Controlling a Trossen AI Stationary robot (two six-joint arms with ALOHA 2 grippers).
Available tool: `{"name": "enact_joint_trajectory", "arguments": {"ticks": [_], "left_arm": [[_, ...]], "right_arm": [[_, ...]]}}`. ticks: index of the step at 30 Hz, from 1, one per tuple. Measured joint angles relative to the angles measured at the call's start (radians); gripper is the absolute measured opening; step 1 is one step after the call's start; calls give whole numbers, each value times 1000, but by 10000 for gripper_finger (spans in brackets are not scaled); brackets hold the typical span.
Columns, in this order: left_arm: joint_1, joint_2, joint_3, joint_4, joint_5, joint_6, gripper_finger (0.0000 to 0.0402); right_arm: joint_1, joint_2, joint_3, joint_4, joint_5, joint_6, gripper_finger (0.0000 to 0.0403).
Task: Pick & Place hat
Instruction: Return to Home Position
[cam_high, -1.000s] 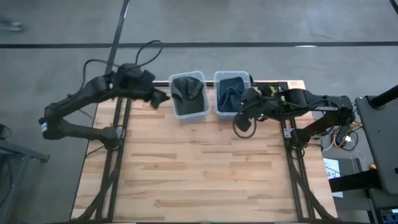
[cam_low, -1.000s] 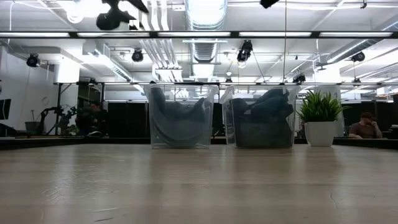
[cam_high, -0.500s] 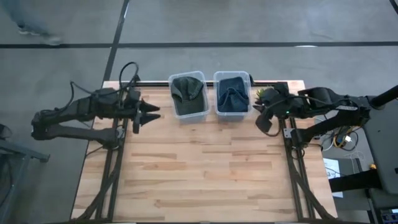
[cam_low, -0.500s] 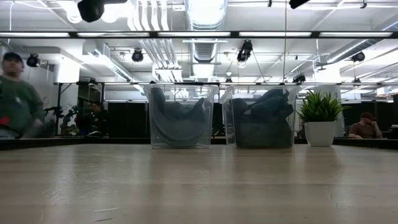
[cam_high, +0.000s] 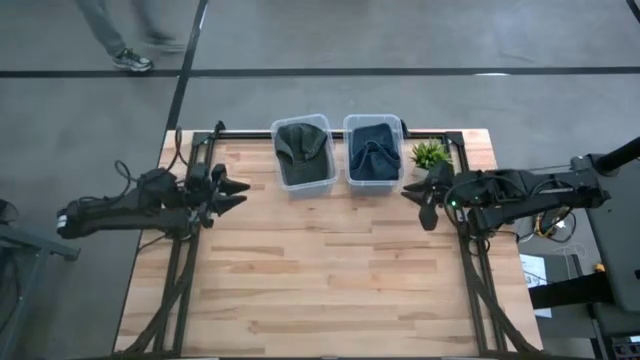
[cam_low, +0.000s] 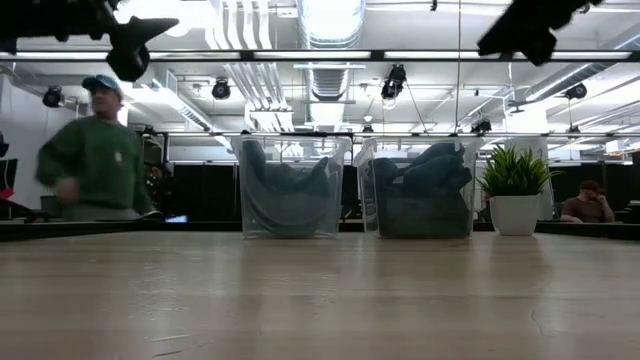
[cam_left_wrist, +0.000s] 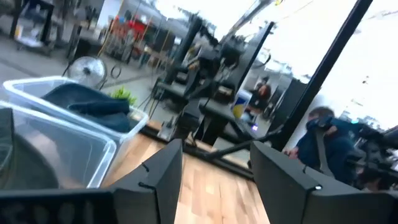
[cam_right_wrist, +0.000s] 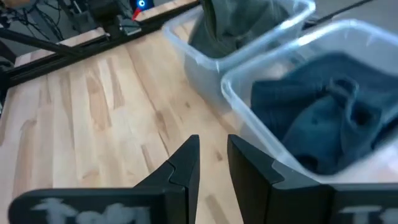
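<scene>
Any writing too small or blurred to read. Overhead look at a pale wooden table (cam_high: 320, 270) with two clear plastic bins side by side at its far edge. In the left bin (cam_high: 304, 180), a heap of gray cap fabric (cam_high: 303, 145), the number of caps in it impossible to count. In the right bin (cam_high: 374, 178), one blue cap (cam_high: 373, 158), crumpled. Just beside the right bin, one small potted plant (cam_high: 429, 153).

Two dark arms, one at each side of the table, both pointing inward and clear of the bins. Over the table's left side, the left hand (cam_high: 238, 193), fingers (cam_left_wrist: 155, 180) partly open, gripping nothing. Near the plant, the right hand (cam_high: 415, 203), fingers (cam_right_wrist: 184, 167) only a little apart, likewise gripping nothing.

From table height, both bins in a row with the plant to their right, and both hands high up near the ceiling lights. Beyond the table, at least two people: a person in a green top (cam_low: 95, 165) standing at the left, and a seated person (cam_low: 588, 203) at the far right.
</scene>
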Motion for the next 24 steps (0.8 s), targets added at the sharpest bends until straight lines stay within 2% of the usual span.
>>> {"name": "enact_joint_trajectory", "arguments": {"ticks": [6,11,17,24], "left_arm": [[0,-86,-138,142,0,-6,184],[0,-160,-194,153,0,-6,184],[0,-230,-247,153,-2,23,184],[0,-286,-334,158,-3,-3,184]], "right_arm": [[0,-177,-150,43,0,44,68],[0,-360,-247,105,0,17,72],[0,-553,-347,103,0,14,80],[0,-716,-448,115,-1,18,78]]}}
